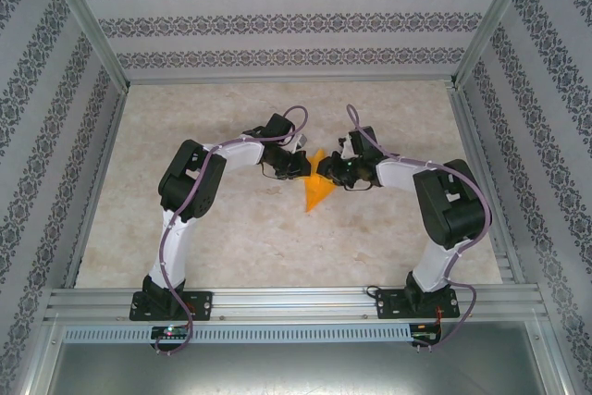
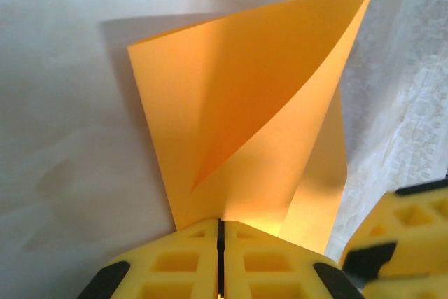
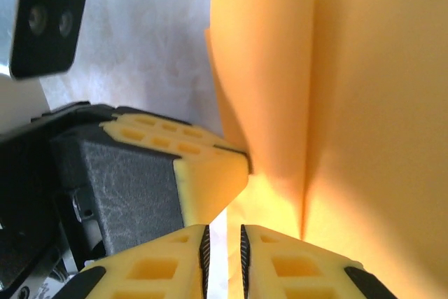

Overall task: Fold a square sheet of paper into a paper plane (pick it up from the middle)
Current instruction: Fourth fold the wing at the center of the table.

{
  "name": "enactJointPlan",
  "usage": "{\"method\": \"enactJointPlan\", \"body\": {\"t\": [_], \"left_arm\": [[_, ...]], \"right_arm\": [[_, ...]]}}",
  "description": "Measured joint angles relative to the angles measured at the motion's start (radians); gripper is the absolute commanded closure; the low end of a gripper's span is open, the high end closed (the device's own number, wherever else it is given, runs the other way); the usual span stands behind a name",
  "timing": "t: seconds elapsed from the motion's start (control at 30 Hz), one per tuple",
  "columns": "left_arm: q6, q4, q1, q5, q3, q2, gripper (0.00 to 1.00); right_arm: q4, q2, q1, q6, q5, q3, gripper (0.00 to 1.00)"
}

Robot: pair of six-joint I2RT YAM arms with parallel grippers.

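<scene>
Pinched shut on square sheet of paper (image 2: 238, 124) at left gripper (image 2: 220, 225), curling upward ahead. Narrowly parted at right gripper (image 3: 224, 232), just alongside.

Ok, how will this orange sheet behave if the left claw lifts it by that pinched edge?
Probably floppy: the square sheet of paper curls over loosely away from the pinch. Likely very light, since the left claw carries it by one edge alone. Being thin, it could crease or tear if tugged sideways.

The pale marbled table (image 1: 231, 238) has the folded orange-yellow sheet of paper (image 1: 317, 190) at its middle, contact unclear.
</scene>
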Motion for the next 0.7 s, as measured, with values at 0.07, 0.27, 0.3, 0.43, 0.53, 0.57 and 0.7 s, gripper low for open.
{"method": "enactJointPlan", "body": {"t": [0.07, 0.27, 0.3, 0.43, 0.53, 0.57, 0.7], "left_arm": [[0.006, 0.000, -0.001, 0.002, 0.000, 0.001, 0.90], [0.019, 0.000, -0.001, 0.008, 0.002, 0.003, 0.90], [0.021, 0.000, -0.001, 0.009, 0.002, 0.004, 0.90], [0.022, 0.000, -0.001, 0.012, 0.004, 0.006, 0.90], [0.024, -0.002, -0.003, 0.012, 0.008, 0.008, 0.90], [0.025, -0.002, -0.004, 0.012, 0.009, 0.008, 0.90], [0.029, -0.003, -0.009, 0.012, 0.011, 0.010, 0.90]], "right_arm": [[-0.016, 0.002, -0.010, -0.010, 0.011, 0.023, 0.79], [-0.032, 0.043, -0.018, -0.023, 0.021, 0.107, 0.81], [-0.039, 0.056, -0.018, -0.026, 0.022, 0.122, 0.81], [-0.051, 0.112, -0.018, -0.026, 0.024, 0.159, 0.82], [-0.073, 0.139, -0.018, -0.028, 0.027, 0.171, 0.83], [-0.083, 0.145, -0.018, -0.031, 0.031, 0.176, 0.83], [-0.135, 0.166, -0.018, -0.050, 0.068, 0.209, 0.84]]}}
